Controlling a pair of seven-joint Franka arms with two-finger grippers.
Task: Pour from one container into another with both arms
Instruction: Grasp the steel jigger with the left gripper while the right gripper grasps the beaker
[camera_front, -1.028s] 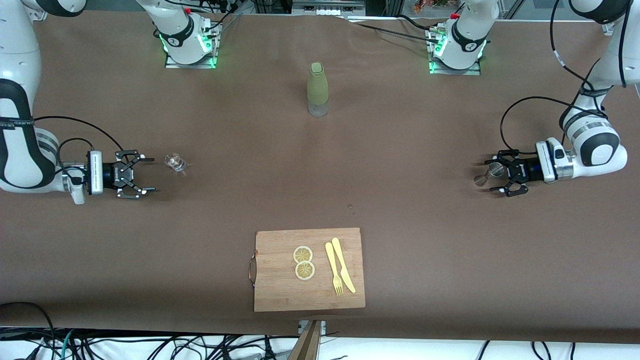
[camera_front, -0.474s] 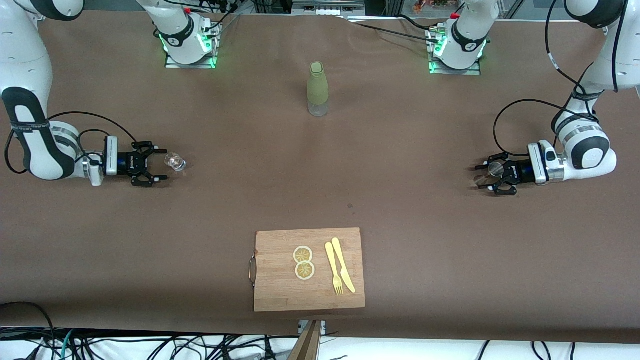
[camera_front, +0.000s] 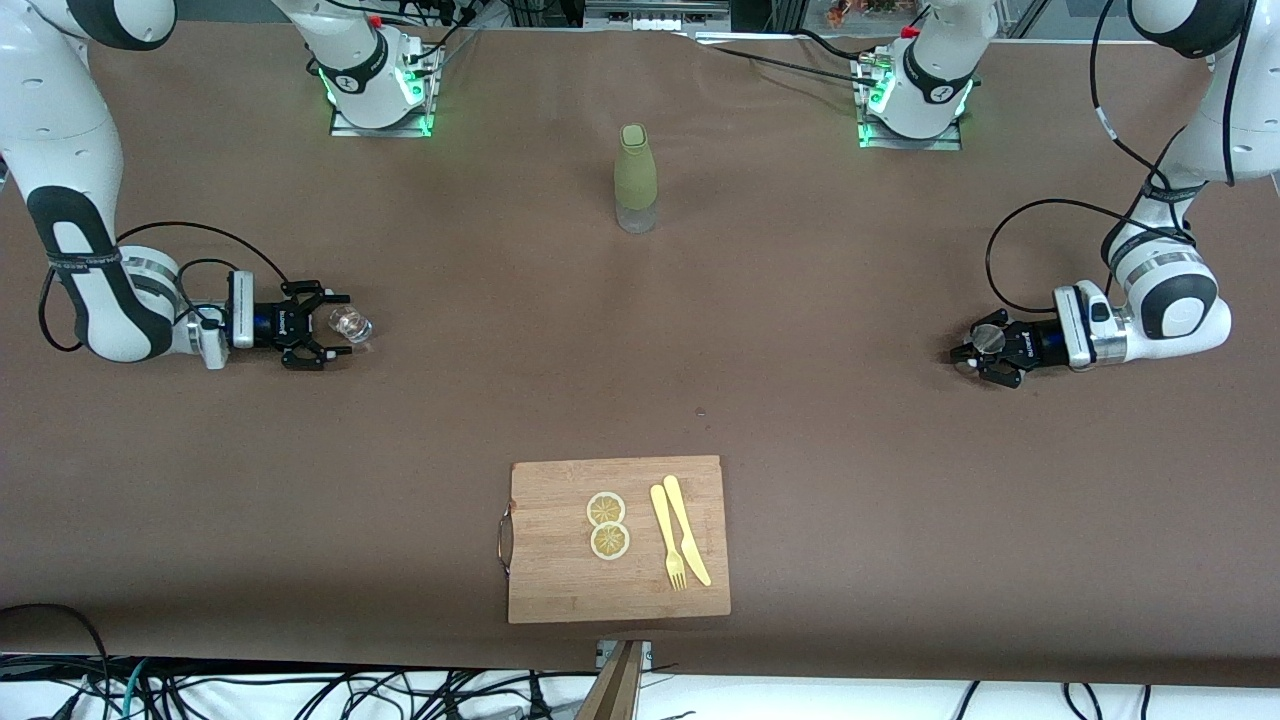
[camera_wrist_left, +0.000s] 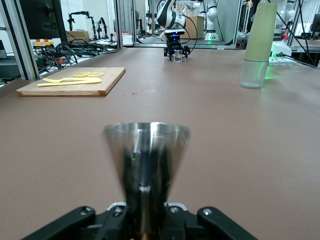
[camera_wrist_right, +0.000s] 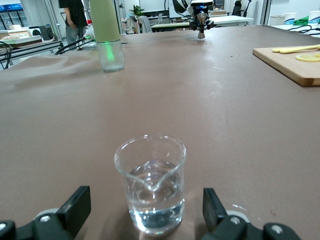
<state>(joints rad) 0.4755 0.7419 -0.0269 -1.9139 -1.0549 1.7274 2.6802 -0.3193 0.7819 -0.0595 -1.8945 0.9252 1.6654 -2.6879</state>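
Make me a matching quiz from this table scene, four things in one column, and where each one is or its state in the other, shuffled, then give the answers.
1. metal jigger
2. glass beaker
3. lemon slices
4. green bottle

A. upright between the two arm bases
B. on the cutting board beside the fork and knife
C. between the open right hand's fingers, on the table
D. clamped in the shut left hand

Pairs: 1-D, 2-C, 3-B, 4-A

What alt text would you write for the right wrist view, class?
A small glass beaker holding a little clear liquid stands on the brown table between the open fingers of the right gripper. A green bottle and a wooden board sit farther off.
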